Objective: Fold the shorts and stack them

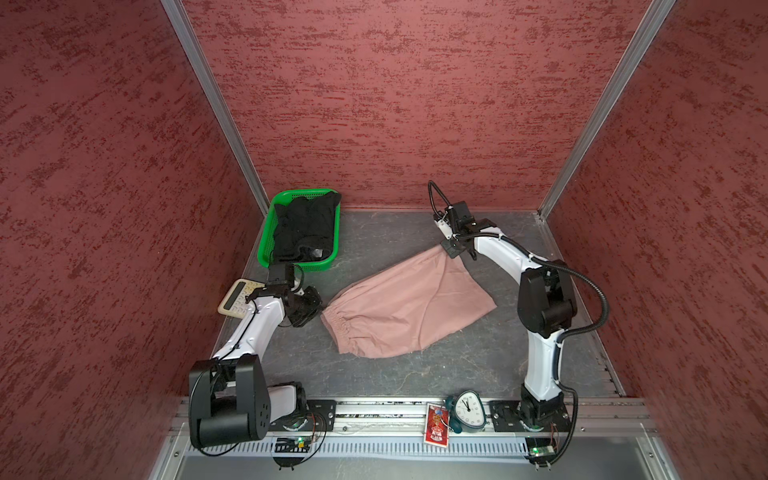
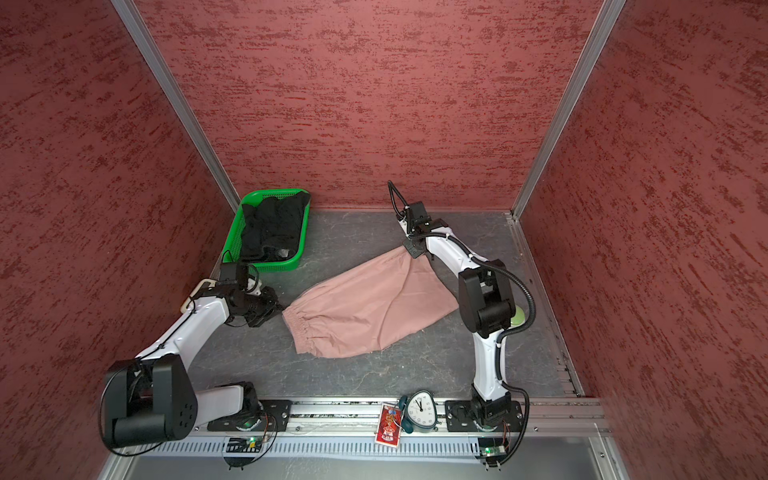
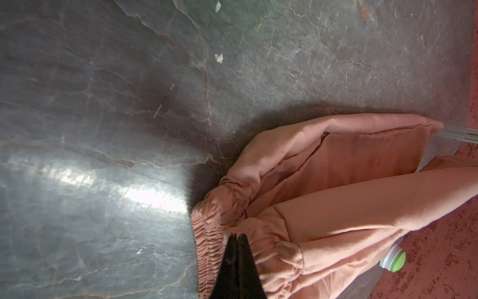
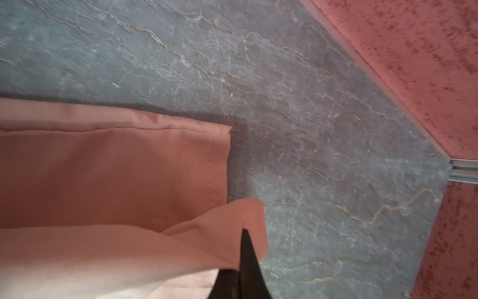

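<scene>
A: Locate pink shorts (image 1: 407, 307).
B: At the middle of the counter (image 1: 374, 374), spread slantwise between both arms, mostly flat. Already being folded in half, one leg over the other.
A: Report left fingers (image 3: 229, 261).
B: Closed tip to tip, pinched on the gathered waistband (image 3: 209, 233) at the corner nearest the left arm.
A: Report right fingers (image 4: 248, 259).
B: Closed on a leg hem corner, raised just off the counter, cloth draped over the tip.
A: Explain the two-point hold.
B: Probably chosen to tension one side edge from waist to hem, taking out slack during the fold and keeping both layers from bunching.
A: Describe materials.
B: Thin matte woven cloth, dusty pink. Puckered elastic at the waist, mouth gaping open in the left wrist view. Straight stitched hem at the leg in the right wrist view. Expect limp handling and easy creasing; guard against the thin hem slipping from the pinch. Hard grey counter, veined like stone, faintly glossy.
A: Locate black shorts (image 1: 305, 228).
B: Heaped loosely in a green plastic mesh basket (image 1: 307, 262) at the far left corner, well apart from both sets of fingers. Rectangular basket, perforated walls, rigid rim. Presumably parked there until needed; stacking not begun.
</scene>
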Controlling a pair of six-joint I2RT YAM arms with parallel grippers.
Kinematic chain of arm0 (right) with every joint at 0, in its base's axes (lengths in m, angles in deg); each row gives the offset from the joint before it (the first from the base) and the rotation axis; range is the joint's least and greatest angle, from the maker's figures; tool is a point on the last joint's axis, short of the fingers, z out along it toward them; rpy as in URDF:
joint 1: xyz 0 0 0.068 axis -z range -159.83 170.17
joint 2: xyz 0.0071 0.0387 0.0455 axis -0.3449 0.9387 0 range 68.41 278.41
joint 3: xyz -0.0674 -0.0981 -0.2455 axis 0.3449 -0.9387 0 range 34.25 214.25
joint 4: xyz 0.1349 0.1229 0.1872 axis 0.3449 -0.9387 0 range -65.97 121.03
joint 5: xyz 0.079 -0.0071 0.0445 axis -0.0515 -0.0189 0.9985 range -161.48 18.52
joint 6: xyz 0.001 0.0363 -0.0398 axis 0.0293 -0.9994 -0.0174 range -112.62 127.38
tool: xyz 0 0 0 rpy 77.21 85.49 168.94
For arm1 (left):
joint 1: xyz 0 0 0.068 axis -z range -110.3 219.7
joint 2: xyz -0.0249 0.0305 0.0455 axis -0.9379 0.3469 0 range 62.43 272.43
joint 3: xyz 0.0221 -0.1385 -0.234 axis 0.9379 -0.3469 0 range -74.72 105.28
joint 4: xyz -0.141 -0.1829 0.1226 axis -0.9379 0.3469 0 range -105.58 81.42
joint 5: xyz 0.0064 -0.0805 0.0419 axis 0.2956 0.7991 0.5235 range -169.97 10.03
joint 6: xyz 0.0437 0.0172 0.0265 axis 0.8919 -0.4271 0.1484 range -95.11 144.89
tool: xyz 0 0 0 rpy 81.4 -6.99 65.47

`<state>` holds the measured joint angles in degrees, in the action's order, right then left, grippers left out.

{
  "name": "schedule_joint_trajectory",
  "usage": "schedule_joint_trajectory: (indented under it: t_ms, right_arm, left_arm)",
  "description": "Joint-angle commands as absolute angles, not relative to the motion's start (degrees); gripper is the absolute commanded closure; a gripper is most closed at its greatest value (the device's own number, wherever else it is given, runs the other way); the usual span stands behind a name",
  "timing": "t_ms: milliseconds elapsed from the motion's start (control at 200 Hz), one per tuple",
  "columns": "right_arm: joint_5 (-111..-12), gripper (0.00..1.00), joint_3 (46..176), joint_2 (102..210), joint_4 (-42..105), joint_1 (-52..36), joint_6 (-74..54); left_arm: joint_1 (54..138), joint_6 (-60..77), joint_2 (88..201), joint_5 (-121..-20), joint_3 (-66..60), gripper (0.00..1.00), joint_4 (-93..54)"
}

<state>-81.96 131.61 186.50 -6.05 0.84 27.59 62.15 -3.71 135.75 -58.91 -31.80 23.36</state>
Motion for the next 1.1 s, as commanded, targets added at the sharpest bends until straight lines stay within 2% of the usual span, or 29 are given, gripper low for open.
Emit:
schedule_joint_trajectory:
  t_ms: [0, 15, 50, 65, 95, 105, 150, 205, 341, 421, 501, 571, 611, 701, 806, 957, 1092]
  right_arm:
    - [-82.31, 0.78, 133.48, 187.24, -0.69, 1.92, 28.04]
    - [-82.23, 0.73, 133.48, 187.45, -0.53, 1.89, 27.97]
    - [-82.22, 0.62, 133.47, 187.86, -0.14, 1.90, 27.73]
    - [-82.20, 0.59, 133.47, 188.02, 0.05, 1.89, 27.62]
    - [-81.97, 0.47, 133.34, 188.12, 0.56, 1.89, 27.24]
    - [-81.99, 0.43, 133.31, 188.17, 0.73, 1.89, 27.13]
    - [-81.81, 0.34, 133.05, 187.98, 1.56, 1.89, 26.32]
    - [-80.91, 0.29, 132.35, 186.95, 2.67, 2.02, 25.33]
    - [-77.03, 0.22, 128.35, 180.85, 6.64, 2.55, 20.75]
    - [-73.62, 0.20, 125.64, 177.13, 6.60, 2.95, 17.52]
    - [-69.69, 0.23, 121.15, 173.26, 7.57, 2.97, 13.14]
    - [-62.11, 0.30, 115.56, 169.95, 10.83, 2.95, 9.11]
    - [-57.29, 0.37, 112.11, 168.35, 14.49, 3.00, 6.57]
    - [-49.26, 0.52, 105.53, 166.50, 21.96, 2.90, 0.32]
    - [-46.17, 0.62, 98.20, 165.80, 29.69, 2.94, -5.92]
    - [-44.18, 0.64, 90.78, 165.71, 36.41, 2.42, -9.92]
    - [-46.50, 0.61, 87.41, 166.81, 37.09, 2.42, -10.02]
  left_arm:
    - [60.19, -2.53, 137.02, -61.53, -32.46, 1.00, 20.72]
    - [60.02, -2.70, 137.09, -61.67, -32.71, 1.00, 20.33]
    - [59.50, -3.15, 137.05, -61.12, -33.45, 0.82, 19.14]
    - [59.30, -3.32, 136.97, -60.78, -33.81, 0.69, 18.70]
    - [58.94, -3.64, 136.83, -59.87, -34.46, 0.30, 17.83]
    - [58.80, -3.71, 136.79, -59.72, -34.66, 0.22, 17.62]
    - [58.52, -3.82, 136.40, -59.65, -35.16, 0.12, 17.13]
    - [58.15, -3.51, 135.78, -59.90, -35.11, 0.00, 17.43]
    - [57.87, -2.73, 132.13, -61.96, -31.33, 0.01, 21.79]
    - [57.89, -1.99, 128.82, -65.45, -27.27, 0.01, 26.06]
    - [58.29, -1.03, 125.81, -68.09, -22.71, 0.01, 30.14]
    - [59.68, -0.28, 124.43, -68.82, -18.74, 0.00, 32.92]
    - [61.95, 0.28, 124.01, -68.10, -16.98, 0.01, 32.47]
    - [73.21, -1.06, 123.53, -65.90, -16.25, 0.00, 26.04]
    - [86.79, -6.78, 124.72, -62.31, -22.18, 0.00, 8.19]
    - [94.60, -11.82, 128.96, -64.18, -30.01, 0.00, -4.85]
    - [97.09, -12.30, 130.77, -72.83, -33.59, 0.01, -1.62]
